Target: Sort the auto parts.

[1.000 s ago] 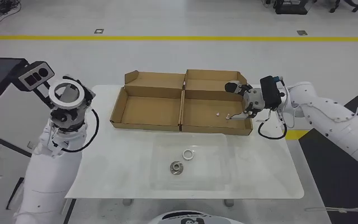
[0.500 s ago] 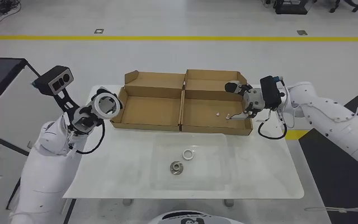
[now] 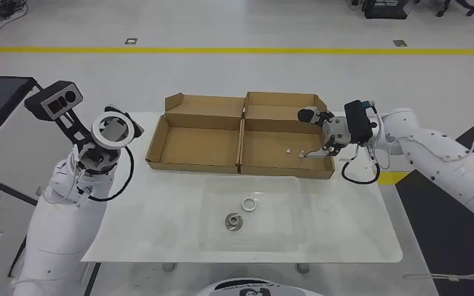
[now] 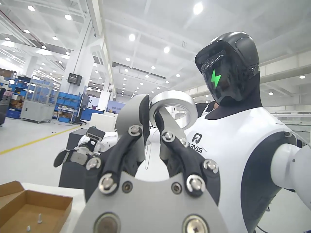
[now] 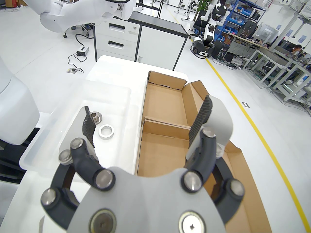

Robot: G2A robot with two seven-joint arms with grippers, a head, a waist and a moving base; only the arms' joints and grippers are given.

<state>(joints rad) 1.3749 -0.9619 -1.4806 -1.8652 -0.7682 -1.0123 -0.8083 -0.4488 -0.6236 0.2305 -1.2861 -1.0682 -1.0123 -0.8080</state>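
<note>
While the left gripper [image 4: 151, 118] pinches the wall of a big metal ring [image 4: 175, 98], one finger inside the hole and one outside, it's held up in the air well off to the left of the clear tray [image 3: 281, 222] and a bit farther back. The right gripper [image 5: 146, 104] has its claw spread wide with nothing in it, hanging back and to the right of the tray, over the end of the right cardboard box [image 3: 274, 159].

In the tray there's a small metal ring [image 5: 106, 137] and a flanged bushing [image 5: 95, 117], near each other but not touching.

The left cardboard box [image 3: 196, 148] and the right one sit open, side by side, just behind the tray. The right one has a couple of tiny white bits [image 3: 287, 150] on its floor, too small to say what they are.
</note>
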